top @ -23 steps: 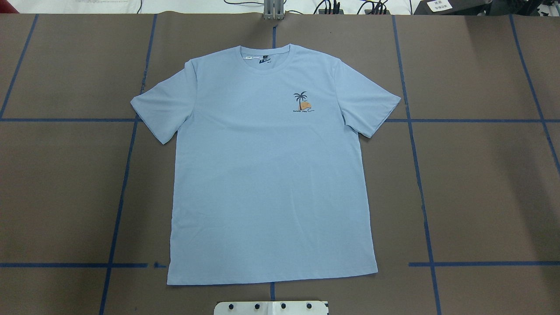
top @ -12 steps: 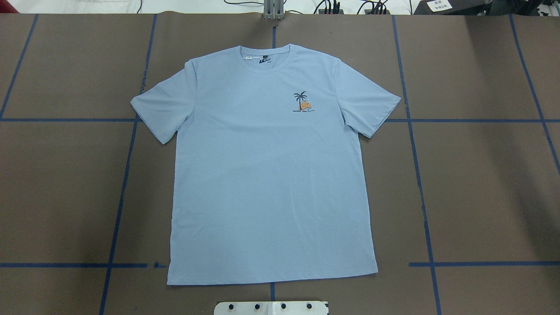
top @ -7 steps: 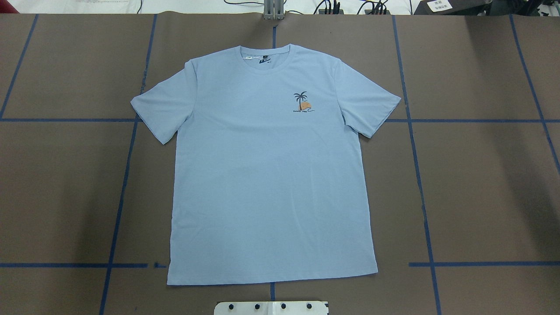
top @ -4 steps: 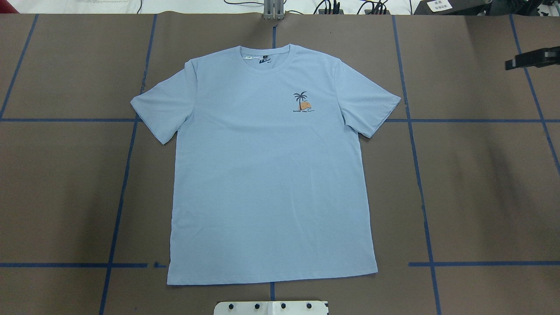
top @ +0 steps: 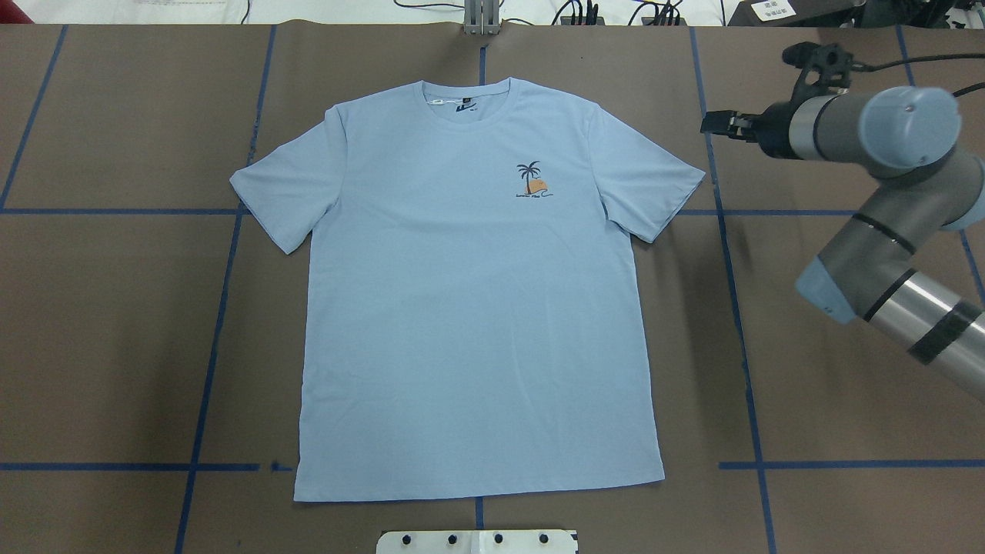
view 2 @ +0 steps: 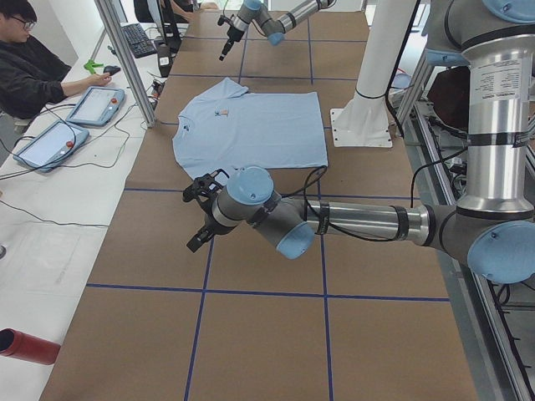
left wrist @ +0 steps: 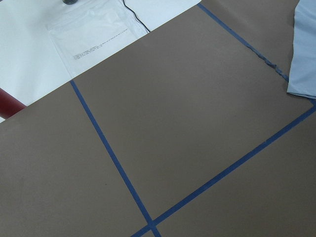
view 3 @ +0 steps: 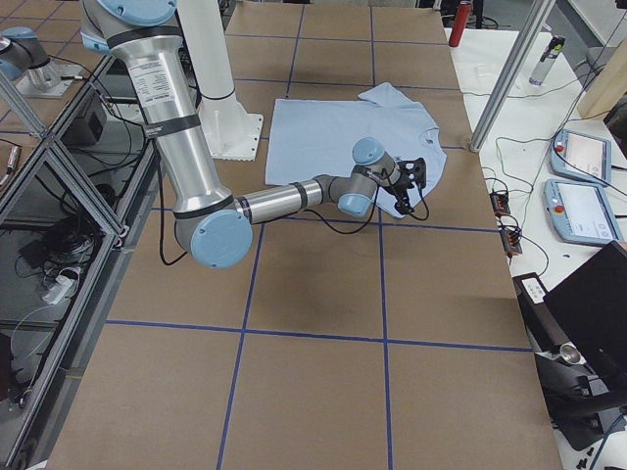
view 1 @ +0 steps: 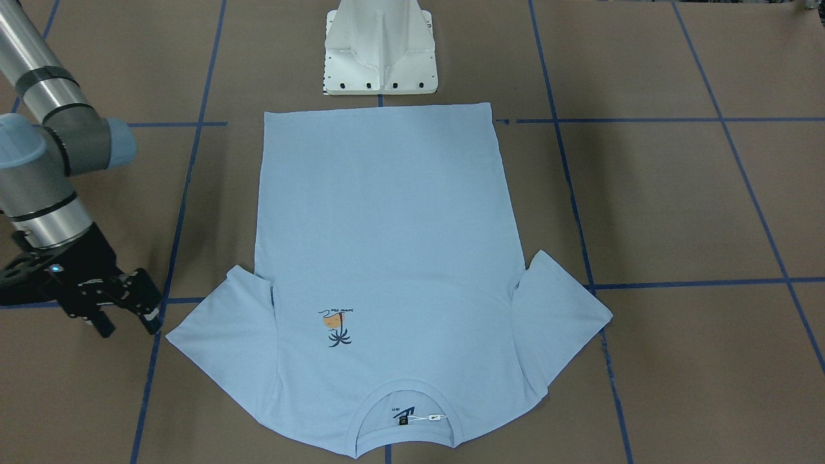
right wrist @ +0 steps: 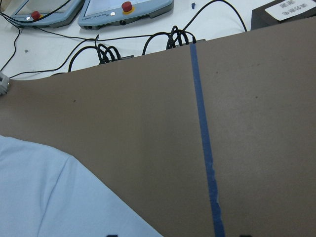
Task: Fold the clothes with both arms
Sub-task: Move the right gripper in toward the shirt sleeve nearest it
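The light blue T-shirt [top: 469,308] lies flat and face up on the brown table, collar away from the robot; its palm print [view 1: 336,322] and neck label [view 1: 405,415] both show. My right gripper [view 1: 129,326] hangs open just off the tip of the shirt's right sleeve [top: 654,192], holding nothing. It also shows in the overhead view [top: 712,123]. My left gripper [view 2: 201,215] appears only in the exterior left view, over bare table left of the shirt, empty, though I cannot tell whether it is open or closed. The left wrist view catches a sleeve edge [left wrist: 303,49].
Blue tape lines [top: 739,331] cross the brown table. The white pedestal base [view 1: 380,51] stands at the shirt's hem side. A white side table holds teach pendants [view 2: 92,104] and cables; a person [view 2: 33,67] sits there. A red cylinder [view 2: 29,345] lies at its near end.
The right arm has swung in from the overhead view's right edge, and its gripper now sits near the shirt's right sleeve. The shirt has not moved.
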{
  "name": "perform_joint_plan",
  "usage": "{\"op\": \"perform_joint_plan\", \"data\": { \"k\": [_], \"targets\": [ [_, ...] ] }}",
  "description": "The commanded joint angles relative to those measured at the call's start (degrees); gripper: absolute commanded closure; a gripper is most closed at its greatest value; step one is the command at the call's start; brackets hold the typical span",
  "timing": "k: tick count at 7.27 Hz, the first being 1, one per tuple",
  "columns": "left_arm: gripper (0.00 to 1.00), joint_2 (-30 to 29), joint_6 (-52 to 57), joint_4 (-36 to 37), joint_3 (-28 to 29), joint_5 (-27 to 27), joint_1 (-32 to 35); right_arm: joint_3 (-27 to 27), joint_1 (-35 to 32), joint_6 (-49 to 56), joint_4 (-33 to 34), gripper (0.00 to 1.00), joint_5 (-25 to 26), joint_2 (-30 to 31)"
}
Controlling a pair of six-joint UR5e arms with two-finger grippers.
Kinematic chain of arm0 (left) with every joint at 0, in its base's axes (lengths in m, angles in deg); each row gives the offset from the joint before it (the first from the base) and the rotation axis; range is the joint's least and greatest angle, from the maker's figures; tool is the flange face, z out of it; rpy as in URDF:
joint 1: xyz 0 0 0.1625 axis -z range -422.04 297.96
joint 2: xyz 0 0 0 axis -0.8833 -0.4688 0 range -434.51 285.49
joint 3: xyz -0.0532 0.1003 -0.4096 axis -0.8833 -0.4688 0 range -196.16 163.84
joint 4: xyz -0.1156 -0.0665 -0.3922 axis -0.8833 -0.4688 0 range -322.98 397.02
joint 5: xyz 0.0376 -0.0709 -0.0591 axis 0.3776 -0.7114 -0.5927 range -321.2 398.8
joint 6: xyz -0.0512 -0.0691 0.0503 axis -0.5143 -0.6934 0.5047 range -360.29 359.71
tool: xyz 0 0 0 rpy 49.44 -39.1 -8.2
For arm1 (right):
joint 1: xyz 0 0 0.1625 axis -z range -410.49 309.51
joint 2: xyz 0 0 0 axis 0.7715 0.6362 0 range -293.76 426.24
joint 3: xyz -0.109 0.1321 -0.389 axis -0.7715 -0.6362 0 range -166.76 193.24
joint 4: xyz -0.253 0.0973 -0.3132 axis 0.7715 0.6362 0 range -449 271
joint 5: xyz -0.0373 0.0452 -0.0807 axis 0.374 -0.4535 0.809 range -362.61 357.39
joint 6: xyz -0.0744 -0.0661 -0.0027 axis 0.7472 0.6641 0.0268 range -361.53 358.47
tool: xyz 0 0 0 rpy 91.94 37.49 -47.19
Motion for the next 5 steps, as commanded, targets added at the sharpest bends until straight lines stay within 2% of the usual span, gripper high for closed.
{"op": "perform_joint_plan", "data": {
  "k": [1, 2, 5],
  "targets": [
    [0.0, -0.01, 0.0, -0.05, 0.01, 0.0, 0.0, -1.43, 3.09, -0.41, 0.25, 0.43, 3.86, 0.29],
    [0.0, -0.01, 0.09, -0.05, -0.07, 0.0, 0.0, -1.95, 3.44, -0.24, 0.6, 0.55, 3.78, 0.73],
    [0.0, 0.07, 0.09, -0.75, 0.28, 0.0, 0.0, -4.77, 5.02, 0.38, 0.51, 0.56, 5.45, 0.47]
  ]
}}
